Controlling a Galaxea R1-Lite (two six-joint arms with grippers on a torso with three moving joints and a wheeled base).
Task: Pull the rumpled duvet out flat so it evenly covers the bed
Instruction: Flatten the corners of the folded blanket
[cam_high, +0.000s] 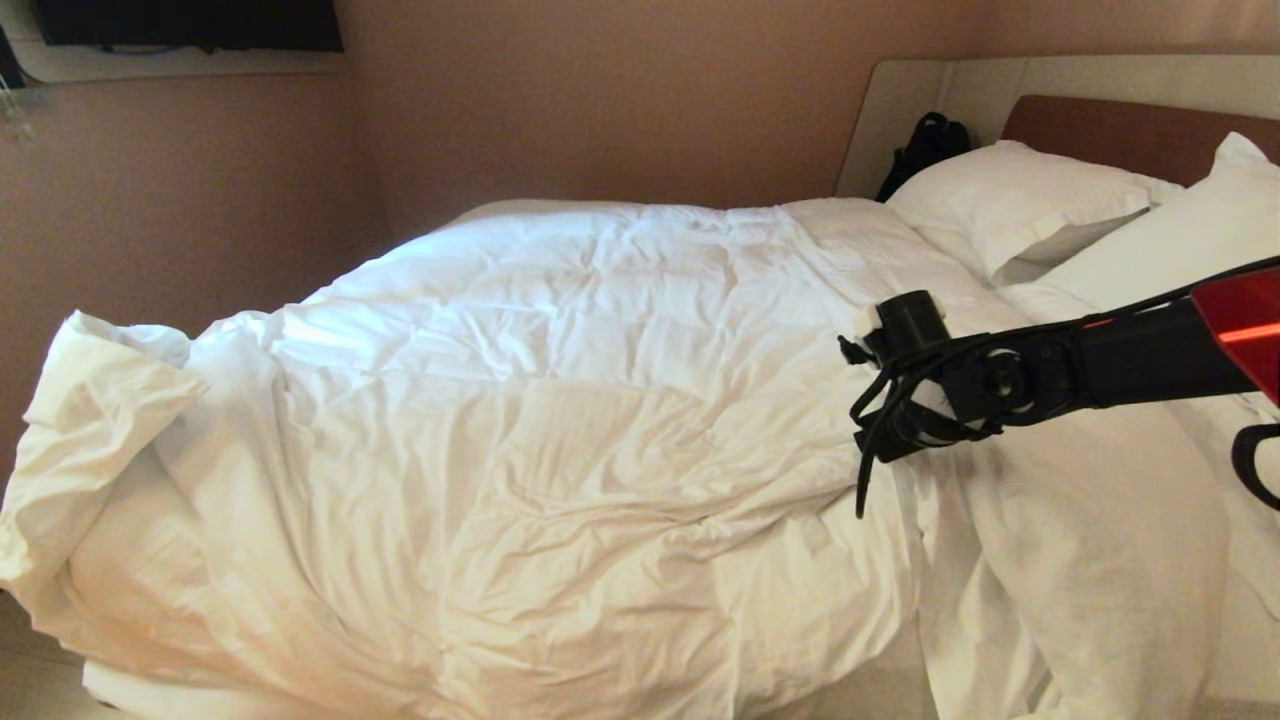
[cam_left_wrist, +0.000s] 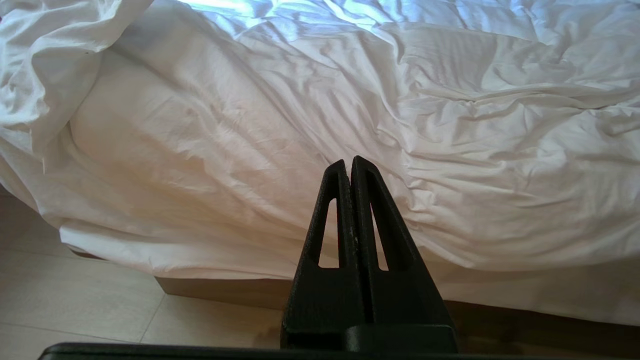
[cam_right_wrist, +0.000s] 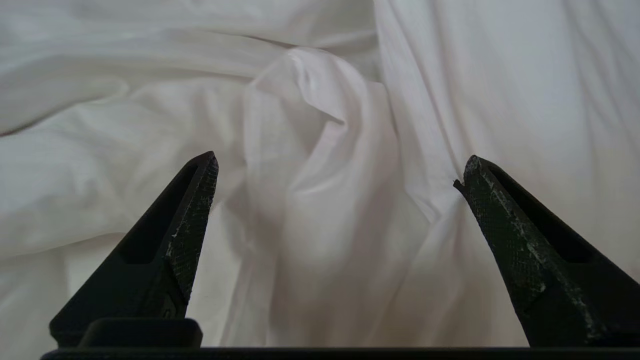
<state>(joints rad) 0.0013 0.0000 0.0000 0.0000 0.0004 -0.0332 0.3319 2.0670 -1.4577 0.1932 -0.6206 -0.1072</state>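
**Open jaws over a fold, nothing held**

Black fingertips (cam_right_wrist: 197, 200) of the right gripper (cam_right_wrist: 335, 172) fill the near edge of the right wrist view, spread wide with only cloth showing between them and nothing pinched. Right in that gap rises a soft peaked fold of the duvet (cam_right_wrist: 310, 150), close ahead of the tips, though I cannot tell whether they touch it. From the head view, the right gripper (cam_high: 905, 420) hangs over the right part of the bed (cam_high: 1130, 130), just where the duvet (cam_high: 560, 400) bunches up and a long drape of white falls over the near edge toward the floor.

The risk, as I read it: close on a thin skin of fabric and the bulk slips free on the pull; or bite too deep and the layer beneath could drag along too. A pull off this one spot could also skew the cover, and the far left corner is already heaped.

Down on the left, the left gripper (cam_left_wrist: 348, 162) sits pressed shut and idle, low beside the bed's near edge, apart from the overhanging duvet (cam_left_wrist: 350, 100).
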